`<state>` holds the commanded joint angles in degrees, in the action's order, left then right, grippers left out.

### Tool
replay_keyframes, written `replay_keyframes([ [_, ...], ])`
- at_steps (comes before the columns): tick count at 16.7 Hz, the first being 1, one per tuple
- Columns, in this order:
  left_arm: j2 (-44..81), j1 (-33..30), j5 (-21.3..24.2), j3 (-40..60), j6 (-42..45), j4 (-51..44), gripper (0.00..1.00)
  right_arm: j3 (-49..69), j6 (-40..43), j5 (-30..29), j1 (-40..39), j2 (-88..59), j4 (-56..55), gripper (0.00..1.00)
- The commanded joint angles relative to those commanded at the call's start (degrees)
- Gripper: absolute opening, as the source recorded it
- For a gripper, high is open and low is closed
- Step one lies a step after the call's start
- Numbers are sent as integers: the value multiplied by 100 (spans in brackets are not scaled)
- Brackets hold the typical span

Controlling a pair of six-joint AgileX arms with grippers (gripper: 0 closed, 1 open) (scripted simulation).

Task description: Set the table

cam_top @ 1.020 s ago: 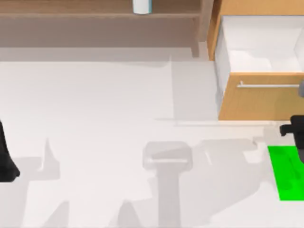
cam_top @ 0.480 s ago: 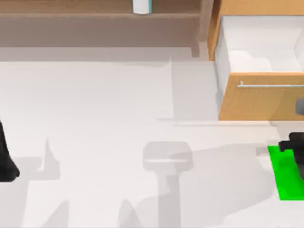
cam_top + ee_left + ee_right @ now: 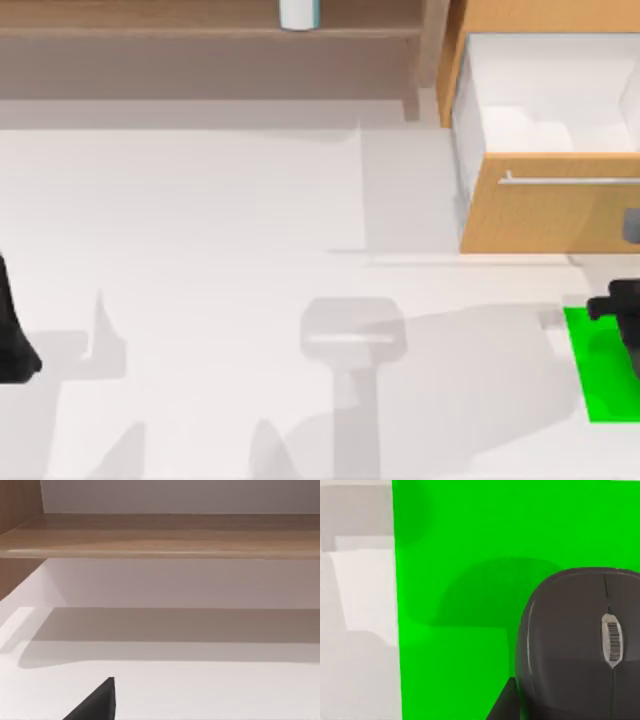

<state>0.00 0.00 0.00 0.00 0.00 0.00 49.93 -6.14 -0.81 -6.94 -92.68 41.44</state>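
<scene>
The white table [image 3: 200,220] carries a bright green patch [image 3: 598,385] at its right edge. My right gripper [image 3: 612,303] hovers over the far end of that patch, at the right border of the top view. In the right wrist view a dark grey computer mouse [image 3: 575,630] with a scroll wheel hangs above the green patch [image 3: 470,530] and casts a shadow on it. One black fingertip [image 3: 504,706] presses against the mouse's side, so the gripper is shut on it. My left gripper [image 3: 15,345] stays parked at the table's left edge.
A light-wood drawer cabinet [image 3: 550,210] with a metal bar handle stands pulled open at the back right, just beyond the patch. A brown shelf [image 3: 200,30] runs along the back, with a white cylinder [image 3: 299,14] on it.
My right gripper came down from the cabinet front toward the near side and now sits over the green patch's far end. It has barely moved in the last half second. The left arm is unmoved.
</scene>
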Motion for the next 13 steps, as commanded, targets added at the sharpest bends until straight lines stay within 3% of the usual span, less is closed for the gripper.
replay_keyframes([
  [6,0,0,0,0,0,0,100,0,0,0,0,0,0,98],
  [13,0,0,0,0,0,0,100,0,0,0,0,0,0,100],
])
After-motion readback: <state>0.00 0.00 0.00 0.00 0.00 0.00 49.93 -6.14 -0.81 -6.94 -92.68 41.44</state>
